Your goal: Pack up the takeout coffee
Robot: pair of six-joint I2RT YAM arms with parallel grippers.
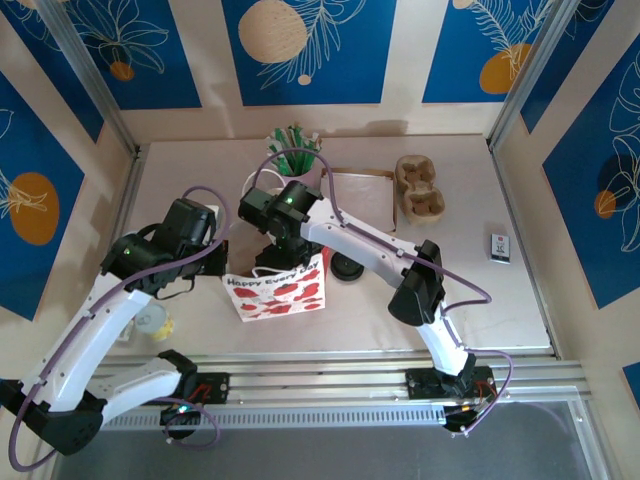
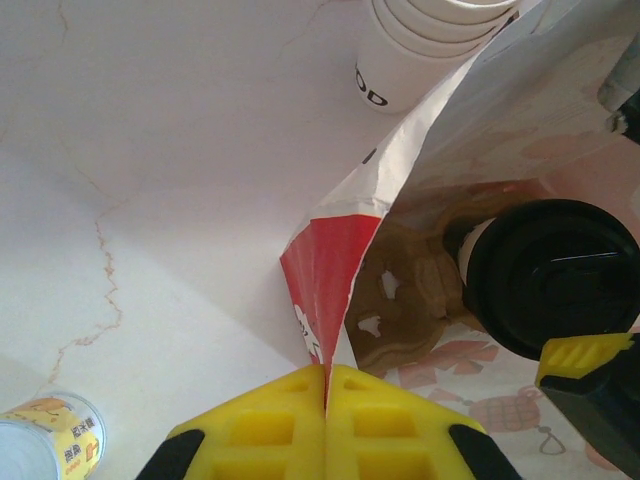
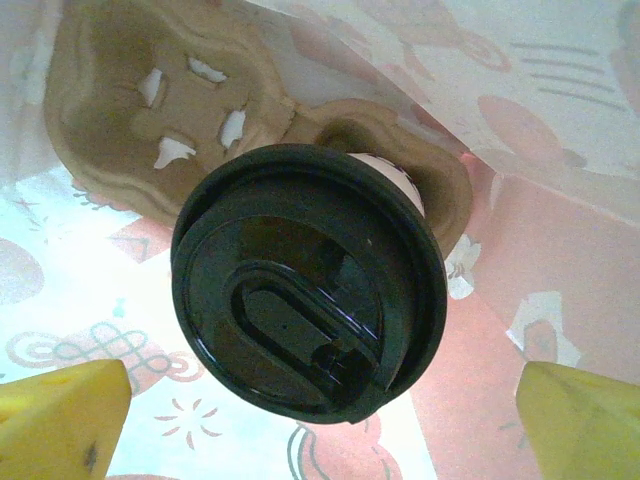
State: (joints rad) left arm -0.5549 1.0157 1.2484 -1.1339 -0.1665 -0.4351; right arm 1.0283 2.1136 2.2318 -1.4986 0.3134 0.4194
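Your top view: high behind arm bases, facing down, whole table. Your 2 wrist views: close, looking into bag, sharing takeout coffee.

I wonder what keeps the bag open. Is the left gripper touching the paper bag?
Touching. The left wrist view shows the left gripper shut, with the red edge of the paper bag pinched between its yellow fingers.

one lidded coffee cup, one paper bag, two cardboard carriers, one stack of lidless white cups.
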